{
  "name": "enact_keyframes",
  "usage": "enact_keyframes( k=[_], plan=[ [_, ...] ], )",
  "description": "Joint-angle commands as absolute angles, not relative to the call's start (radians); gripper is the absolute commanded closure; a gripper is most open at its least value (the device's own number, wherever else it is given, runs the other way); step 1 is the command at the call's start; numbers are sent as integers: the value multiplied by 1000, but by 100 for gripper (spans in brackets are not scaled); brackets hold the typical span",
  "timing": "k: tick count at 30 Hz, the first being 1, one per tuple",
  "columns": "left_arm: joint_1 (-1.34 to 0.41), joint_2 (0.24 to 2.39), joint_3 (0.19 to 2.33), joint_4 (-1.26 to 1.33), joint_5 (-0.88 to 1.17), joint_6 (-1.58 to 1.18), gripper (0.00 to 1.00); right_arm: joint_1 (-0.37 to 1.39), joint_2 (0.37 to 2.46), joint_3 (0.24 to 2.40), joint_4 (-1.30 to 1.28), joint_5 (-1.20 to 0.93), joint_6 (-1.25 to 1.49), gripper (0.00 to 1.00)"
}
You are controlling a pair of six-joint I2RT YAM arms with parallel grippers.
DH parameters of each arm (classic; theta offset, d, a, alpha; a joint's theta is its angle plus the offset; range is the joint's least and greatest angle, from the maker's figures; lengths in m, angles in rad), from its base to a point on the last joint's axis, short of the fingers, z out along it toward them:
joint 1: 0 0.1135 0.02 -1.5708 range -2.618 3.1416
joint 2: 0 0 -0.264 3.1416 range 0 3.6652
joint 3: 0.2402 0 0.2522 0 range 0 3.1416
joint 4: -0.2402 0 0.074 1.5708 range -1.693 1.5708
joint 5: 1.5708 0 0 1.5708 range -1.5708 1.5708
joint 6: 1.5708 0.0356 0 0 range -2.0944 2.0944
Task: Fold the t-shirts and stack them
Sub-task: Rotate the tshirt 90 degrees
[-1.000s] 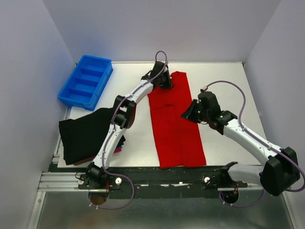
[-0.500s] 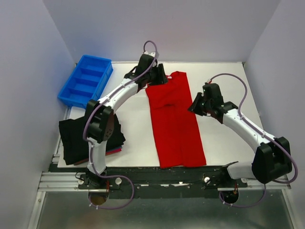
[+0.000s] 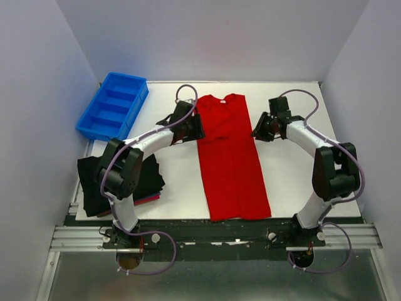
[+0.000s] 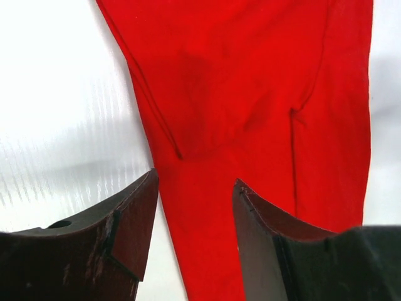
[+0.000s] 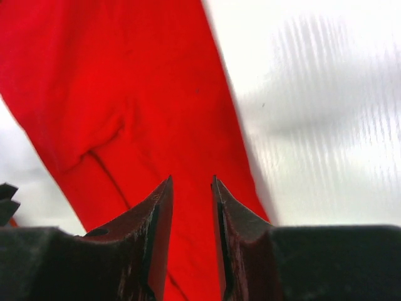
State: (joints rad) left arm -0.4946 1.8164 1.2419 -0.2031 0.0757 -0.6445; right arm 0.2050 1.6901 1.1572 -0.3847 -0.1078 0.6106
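The red shirt (image 3: pixel 230 160) lies flat on the white table (image 3: pixel 294 175), a soft, matte cloth folded lengthwise into a long narrow strip. Its collar is at the far end and its hem at the near edge. Faint creases and a seam run down its length, and a folded-in sleeve makes a slanted ridge near the top.

The left gripper (image 3: pixel 194 128) sits at the shirt's left edge, up near the collar end. In the left wrist view its dark, scuffed fingers (image 4: pixel 135 219) stand well apart with nothing between them, and red cloth shows in the gap beyond. The right gripper (image 3: pixel 257 132) sits at the shirt's right edge, level with the left one. Its fingers (image 5: pixel 153 232) are only a narrow slit apart. Nothing is pinched, and the red cloth lies past their tips.

Well to the left of the red shirt, toward the near edge, a folded black shirt (image 3: pixel 113 179) lies in a rumpled pile. A sliver of dark-red shirt (image 3: pixel 149 199) peeks out beneath it.

Left of the red shirt's collar end is a bin (image 3: pixel 113 106) of hard, glossy blue plastic. It is rectangular and split by cross walls into a row of compartments, with only their blue floors showing.
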Motion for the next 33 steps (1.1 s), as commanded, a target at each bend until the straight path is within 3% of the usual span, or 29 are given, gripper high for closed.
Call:
enact_keyframes(
  k=[1, 14, 16, 22, 26, 33],
  plan=[
    [-483, 1862, 1241, -161, 37, -680, 39, 169, 1796, 1247, -406, -161, 591, 61],
    [-434, 1994, 1287, -150, 66, -699, 42, 158, 1989, 1325, -416, -198, 595, 64],
    [-430, 2023, 1304, -149, 80, -703, 47, 158, 2008, 1330, -414, -212, 603, 66],
    [-411, 2137, 1403, -124, 165, -732, 74, 158, 2029, 1330, -396, -215, 640, 80],
    [-385, 2236, 1511, -136, 219, -756, 100, 156, 2046, 1348, -388, -210, 667, 99],
    [-342, 2342, 1695, -221, 218, -741, 100, 137, 2097, 1426, -399, -225, 696, 99]
  ],
)
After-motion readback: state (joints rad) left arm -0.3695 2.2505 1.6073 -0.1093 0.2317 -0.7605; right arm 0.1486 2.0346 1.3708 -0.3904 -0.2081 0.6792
